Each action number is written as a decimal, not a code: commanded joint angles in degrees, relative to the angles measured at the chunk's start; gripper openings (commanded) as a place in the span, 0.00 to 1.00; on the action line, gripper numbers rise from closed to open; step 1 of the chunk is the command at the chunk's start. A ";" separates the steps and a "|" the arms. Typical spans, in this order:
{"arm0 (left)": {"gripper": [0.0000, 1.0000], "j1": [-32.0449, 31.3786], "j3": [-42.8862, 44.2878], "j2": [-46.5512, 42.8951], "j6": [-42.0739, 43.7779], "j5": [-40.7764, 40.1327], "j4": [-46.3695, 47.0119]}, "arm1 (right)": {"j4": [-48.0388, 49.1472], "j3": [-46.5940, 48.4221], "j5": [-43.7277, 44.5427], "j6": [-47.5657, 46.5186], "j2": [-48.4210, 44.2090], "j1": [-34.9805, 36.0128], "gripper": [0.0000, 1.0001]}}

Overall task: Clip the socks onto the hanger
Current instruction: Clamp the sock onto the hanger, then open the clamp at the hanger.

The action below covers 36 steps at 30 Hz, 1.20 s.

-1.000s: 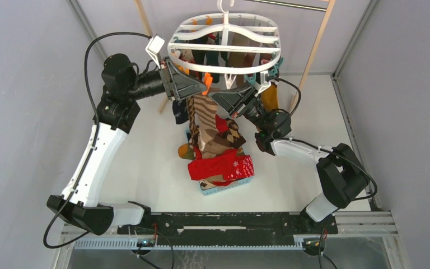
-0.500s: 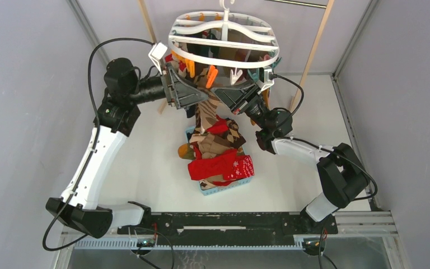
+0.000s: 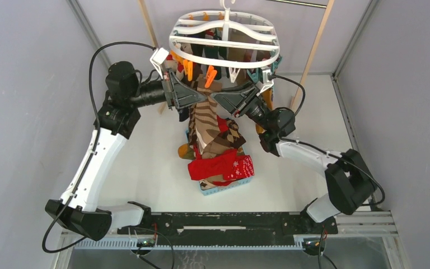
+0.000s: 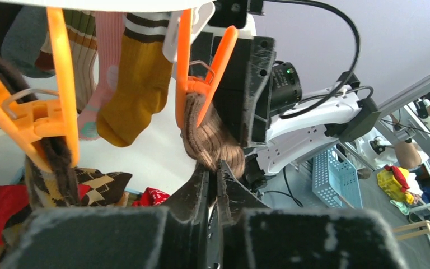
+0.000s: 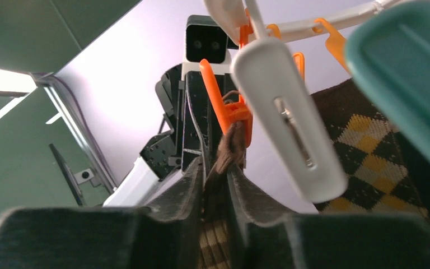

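Observation:
The white oval hanger hangs at the back with orange and teal clothespins. A brown-and-tan striped sock hangs from just under its front rim down to the basket. My left gripper and right gripper meet there, the left shut on the sock's cuff and the right opening. In the left wrist view my jaws pinch the brown cuff, whose top sits between the tips of an orange clothespin. In the right wrist view my jaws are opening around the same sock below that clothespin.
A light-blue basket below holds more socks, with red ones on top. Mustard and other socks hang clipped on the hanger. A white clothespin and a teal one hang close by. Wooden rack legs stand behind.
The left gripper has come down a little and closed on the brown sock's cuff under the hanger's front rim, while the right gripper has stayed in place and begun to open. The hanger has swung slightly, and the cuff now sits at the orange clothespin.

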 commanded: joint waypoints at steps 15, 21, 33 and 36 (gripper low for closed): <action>0.00 1.14 2.98 -4.23 10.42 -6.78 -8.88 | -41.98 -7.84 15.64 -31.16 -26.02 -0.53 0.96; 0.00 1.14 3.30 -4.33 10.76 -6.94 -9.53 | -39.76 -4.51 18.11 -33.60 -23.77 -0.93 0.98; 0.00 1.15 4.63 -4.23 12.29 -6.67 -11.75 | -33.95 1.79 12.70 -35.72 -17.06 -3.15 0.80; 0.00 1.23 4.88 -4.06 12.32 -6.73 -11.87 | -33.84 2.63 12.24 -35.67 -16.48 -3.26 0.76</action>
